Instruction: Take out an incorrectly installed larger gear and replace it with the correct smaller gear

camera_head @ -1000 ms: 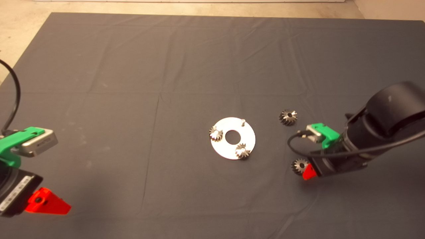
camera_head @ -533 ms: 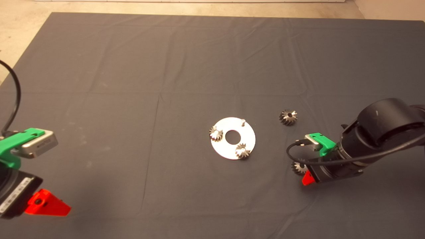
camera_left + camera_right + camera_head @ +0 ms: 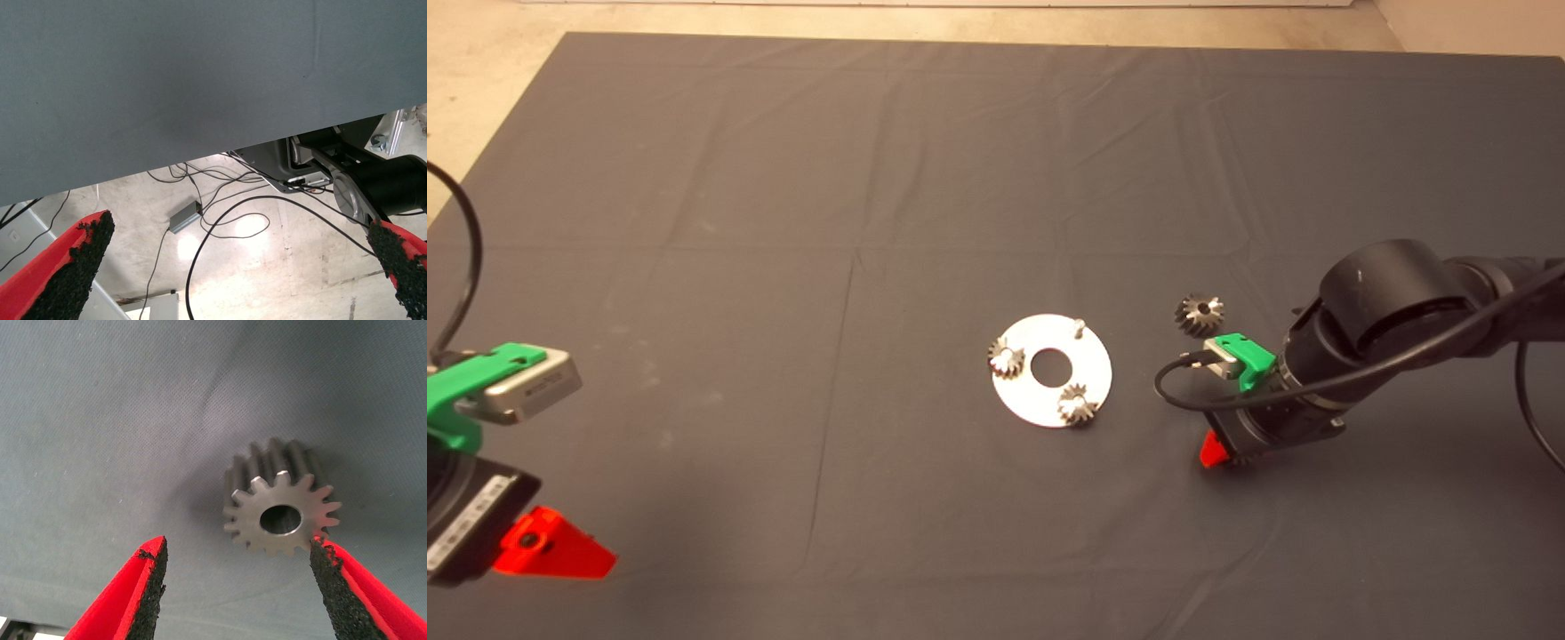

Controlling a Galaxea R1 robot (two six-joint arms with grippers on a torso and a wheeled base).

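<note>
The smaller gear (image 3: pixel 283 510) lies on the mat between my right gripper's open fingers (image 3: pixel 237 550), close to one pad (image 3: pixel 327 577) and apart from the other. In the head view my right gripper (image 3: pixel 1230 452) stands over this gear and hides nearly all of it. The larger gear (image 3: pixel 1199 314) lies loose on the mat, right of the round silver plate (image 3: pixel 1103 373). The plate carries two shinier gears, one (image 3: pixel 1006 357) at its left edge and one (image 3: pixel 1078 406) at its near edge, and a bare peg (image 3: pixel 1079 327). My left gripper (image 3: pixel 547 544) is parked at the lower left, open and empty (image 3: pixel 233 247).
The dark mat (image 3: pixel 783 222) has creases and bare room all round the plate. The left wrist view shows the mat's edge and, beyond it, cables (image 3: pixel 220 220) on the floor.
My right arm has swung left and a little away from the front edge, so its gripper now covers the loose gear that showed beside its finger. The left arm has not moved.
</note>
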